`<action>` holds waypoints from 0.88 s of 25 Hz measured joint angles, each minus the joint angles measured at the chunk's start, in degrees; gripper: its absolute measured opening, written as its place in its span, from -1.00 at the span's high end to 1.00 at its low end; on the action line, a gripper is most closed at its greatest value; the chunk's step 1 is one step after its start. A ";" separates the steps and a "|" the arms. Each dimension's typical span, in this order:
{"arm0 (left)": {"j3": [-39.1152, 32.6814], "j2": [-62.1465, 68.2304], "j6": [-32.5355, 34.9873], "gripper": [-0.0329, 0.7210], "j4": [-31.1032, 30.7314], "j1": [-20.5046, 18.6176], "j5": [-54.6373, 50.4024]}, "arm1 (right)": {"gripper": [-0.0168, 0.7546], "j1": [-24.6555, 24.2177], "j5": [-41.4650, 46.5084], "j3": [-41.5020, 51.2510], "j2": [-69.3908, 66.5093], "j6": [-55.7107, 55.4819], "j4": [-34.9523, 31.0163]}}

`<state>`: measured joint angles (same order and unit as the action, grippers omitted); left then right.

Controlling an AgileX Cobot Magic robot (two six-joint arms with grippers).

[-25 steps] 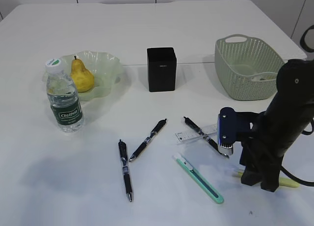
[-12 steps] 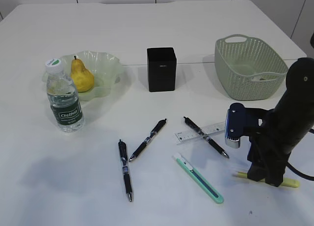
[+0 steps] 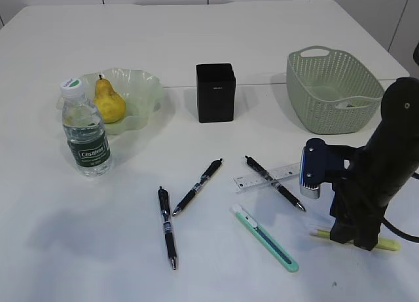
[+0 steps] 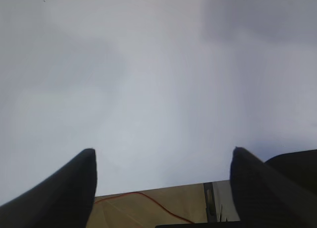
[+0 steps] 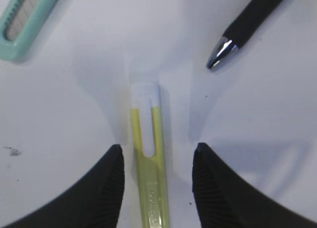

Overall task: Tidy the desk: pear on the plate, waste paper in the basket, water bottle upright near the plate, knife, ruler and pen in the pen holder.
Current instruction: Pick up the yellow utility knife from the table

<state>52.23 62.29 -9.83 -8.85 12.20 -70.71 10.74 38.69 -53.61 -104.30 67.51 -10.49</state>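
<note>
My right gripper [image 5: 157, 150] is open and points down at the desk [image 3: 196, 33], its fingers either side of a yellow-green knife [image 5: 147, 154] without touching it. In the exterior view that gripper [image 3: 353, 240] stands at the front right over the same knife [image 3: 387, 244]. The teal knife [image 3: 265, 238] lies to its left. The clear ruler [image 3: 262, 178] lies under a black pen [image 3: 275, 183]. Two more black pens [image 3: 198, 186] [image 3: 167, 226] lie mid-desk. The pear [image 3: 109, 102] sits in the plate [image 3: 145, 91], with the water bottle [image 3: 85, 128] upright beside it. My left gripper [image 4: 163, 151] is open over bare desk.
The black pen holder [image 3: 215, 92] stands at the centre back. The green basket [image 3: 330, 86] is at the back right, with a scrap of pale paper [image 3: 357, 104] showing inside. In the right wrist view the teal knife's end [image 5: 25, 20] and a pen tip [image 5: 223, 47] lie close ahead.
The right arm shifted right over the yellow-green knife a second ago. It has hardly moved in the last half second. Nothing else moved.
</note>
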 joint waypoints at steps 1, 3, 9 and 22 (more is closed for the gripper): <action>0.00 0.00 0.00 -0.66 0.00 0.00 0.00 | 0.00 0.00 0.08 0.00 0.00 0.00 0.00; 0.00 0.00 0.00 -0.66 0.00 0.00 0.00 | 0.00 0.00 0.08 0.00 0.00 0.00 -0.24; 0.00 0.00 0.00 -0.66 0.00 0.00 0.00 | 0.00 0.00 0.12 0.00 0.00 0.00 -0.67; 0.00 0.00 0.00 -0.66 0.00 0.00 0.00 | 0.00 0.00 0.12 0.00 -1.37 0.00 -2.51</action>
<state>52.23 62.29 -9.83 -8.85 12.20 -70.71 10.74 38.81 -53.61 -105.66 67.51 -13.01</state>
